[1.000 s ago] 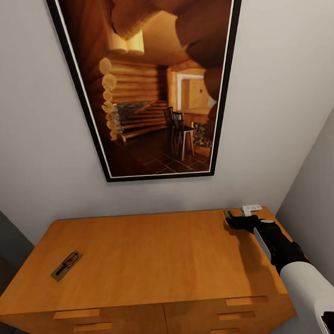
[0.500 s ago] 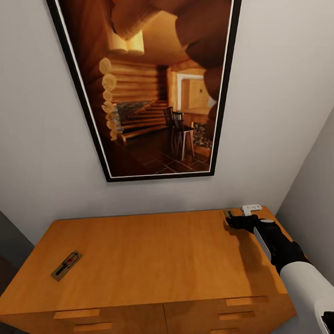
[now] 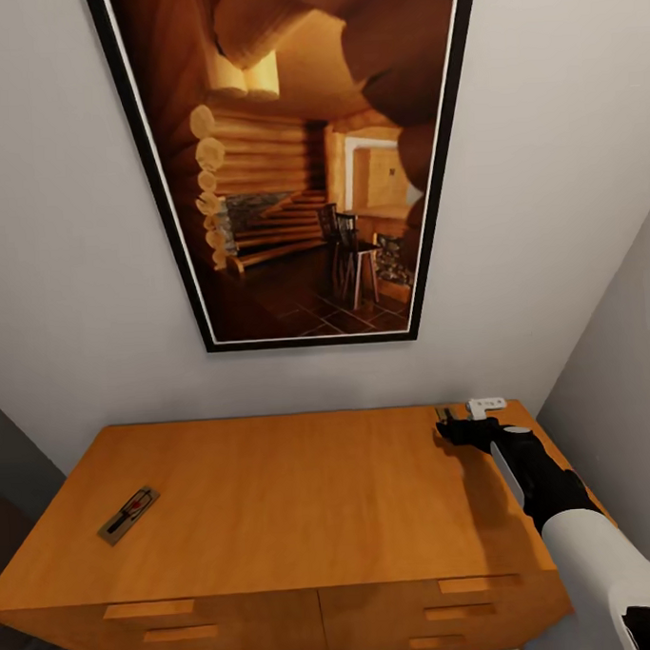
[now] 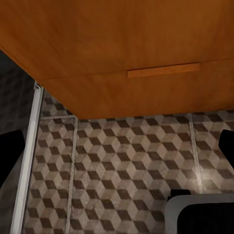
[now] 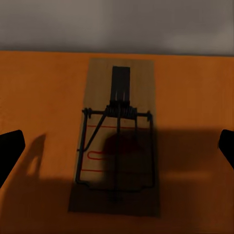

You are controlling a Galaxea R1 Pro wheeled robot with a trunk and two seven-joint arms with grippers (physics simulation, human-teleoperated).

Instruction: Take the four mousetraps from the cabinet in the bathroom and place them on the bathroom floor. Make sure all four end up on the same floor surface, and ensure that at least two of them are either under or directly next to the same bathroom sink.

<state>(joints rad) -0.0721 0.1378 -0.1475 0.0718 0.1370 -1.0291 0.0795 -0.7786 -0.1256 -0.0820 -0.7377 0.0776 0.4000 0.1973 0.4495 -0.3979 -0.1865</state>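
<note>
The white-sleeved right arm reaches forward, its black forearm ending in the black two-fingered right gripper, fingers spread wide. The black-fingered left gripper hangs low, fingers likewise spread wide.

mousetraps flat on cabinet, apparently untouched

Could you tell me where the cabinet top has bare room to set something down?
The cabinet top is bare across its middle, between the mousetrap near its left edge and the right gripper at the far right corner. That corner is crowded: another mousetrap lies between the open fingers, beside a small white object.
</note>
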